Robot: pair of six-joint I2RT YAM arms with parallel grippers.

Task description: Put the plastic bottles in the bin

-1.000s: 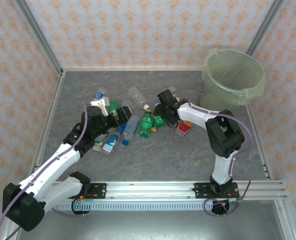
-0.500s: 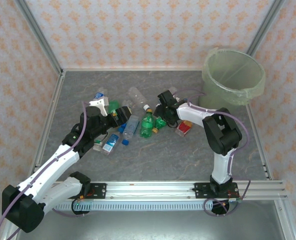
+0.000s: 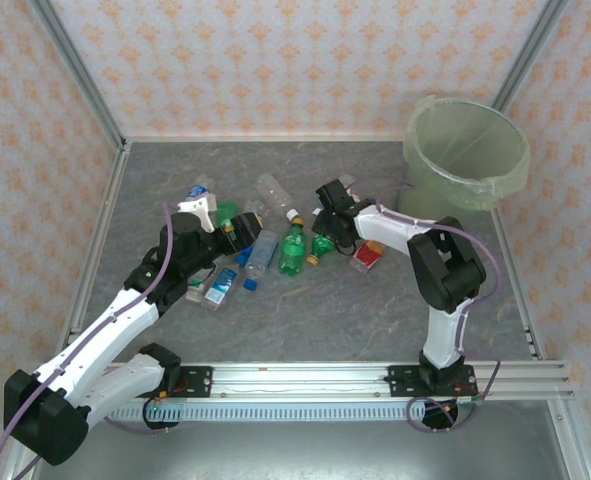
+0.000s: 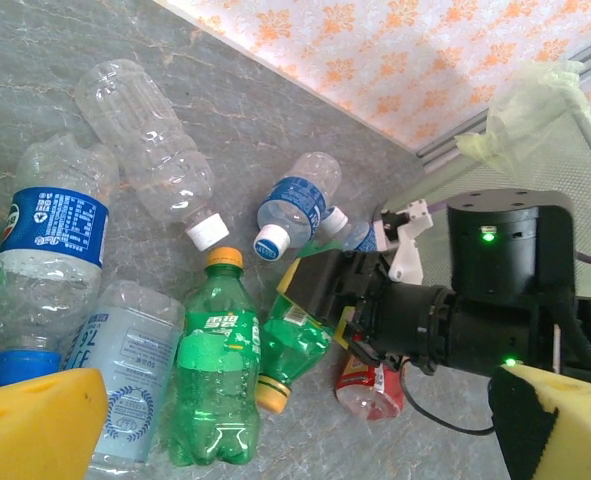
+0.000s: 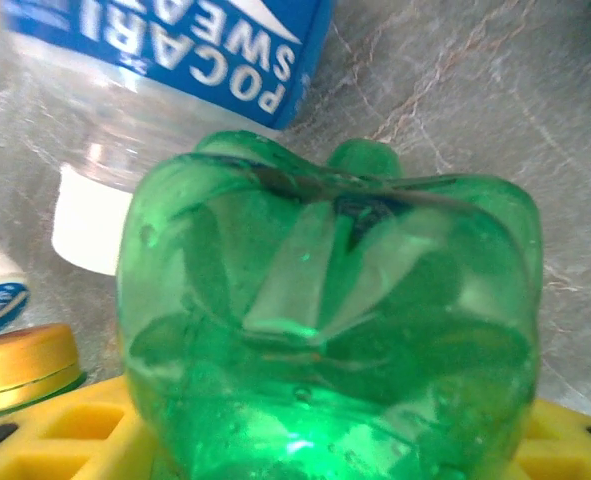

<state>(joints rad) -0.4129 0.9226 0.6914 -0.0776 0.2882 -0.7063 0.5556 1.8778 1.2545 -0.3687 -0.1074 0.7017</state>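
Green plastic sits between the right gripper's (image 3: 323, 233) yellow pads (image 5: 65, 440): a small green bottle (image 5: 325, 320), base toward the wrist camera, lying among the plastic bottles (image 3: 263, 248) heaped mid-table. The fingers bracket it narrowly (whether they pinch it yet, I cannot tell), presumably to carry it to the bin (image 3: 415, 150), well apart at the far right corner. The left gripper (image 3: 233, 232) hovers over the heap's left side, fingers spread wide, likely choosing its own bottle.

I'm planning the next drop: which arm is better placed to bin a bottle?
Right. The right gripper straddles a green bottle, and the bin stands on its side. The left gripper hangs open, empty, farther from the bin.
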